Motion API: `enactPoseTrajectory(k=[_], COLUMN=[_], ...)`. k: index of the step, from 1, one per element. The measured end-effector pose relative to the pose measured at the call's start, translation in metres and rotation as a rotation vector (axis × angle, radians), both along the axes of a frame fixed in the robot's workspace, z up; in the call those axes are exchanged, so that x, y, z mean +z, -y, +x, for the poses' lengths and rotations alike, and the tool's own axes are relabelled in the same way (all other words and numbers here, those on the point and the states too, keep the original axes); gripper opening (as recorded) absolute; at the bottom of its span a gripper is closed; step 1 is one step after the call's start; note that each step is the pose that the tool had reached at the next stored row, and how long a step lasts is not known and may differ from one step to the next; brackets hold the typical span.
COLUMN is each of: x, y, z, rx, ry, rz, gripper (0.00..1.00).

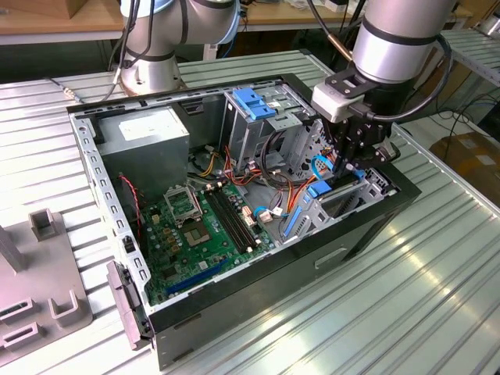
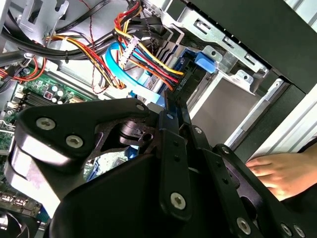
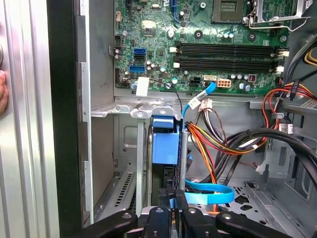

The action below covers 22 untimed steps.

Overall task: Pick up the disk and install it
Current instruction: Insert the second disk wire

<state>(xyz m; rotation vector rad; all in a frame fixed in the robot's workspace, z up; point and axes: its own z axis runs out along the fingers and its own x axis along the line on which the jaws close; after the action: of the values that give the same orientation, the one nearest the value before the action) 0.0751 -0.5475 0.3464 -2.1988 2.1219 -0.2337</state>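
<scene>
The tool (image 1: 353, 160), lowered inside the open computer case (image 1: 367, 223), had its fingers (image 3: 171, 210) pressed together on the edge of the disk (image 3: 165, 145) — the drive stood on edge, blue rail uppermost in the first wrist view, partly within the metal drive bay (image 3: 130, 108) beside the motherboard (image 1: 205, 226). A bundle of coloured power cables (image 2: 148, 54) and a blue ribbon cable (image 3: 210, 193) lay just beside the disk, and a person's hand (image 2: 282, 171) rested at the table beside the case. Judged risk — a slightly tilted disk could bind on the bay rails, or a stray cable could be pinched beneath it.
</scene>
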Motion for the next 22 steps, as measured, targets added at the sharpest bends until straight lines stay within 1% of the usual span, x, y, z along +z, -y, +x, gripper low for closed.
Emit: enactPoseTrajectory(k=[10, 14, 18, 22], x=[0.0, 0.0007, 0.0027, 0.0032], y=[0.0001, 0.0002, 0.0002, 0.0002], z=[0.0, 0.0, 0.0, 0.0], rx=[0.0, 0.0, 0.0, 0.0], ry=[0.0001, 0.0001, 0.0001, 0.0], rz=[0.0011, 0.0025, 0.0024, 0.0024], gripper=[0.16, 0.16, 0.16, 0.16])
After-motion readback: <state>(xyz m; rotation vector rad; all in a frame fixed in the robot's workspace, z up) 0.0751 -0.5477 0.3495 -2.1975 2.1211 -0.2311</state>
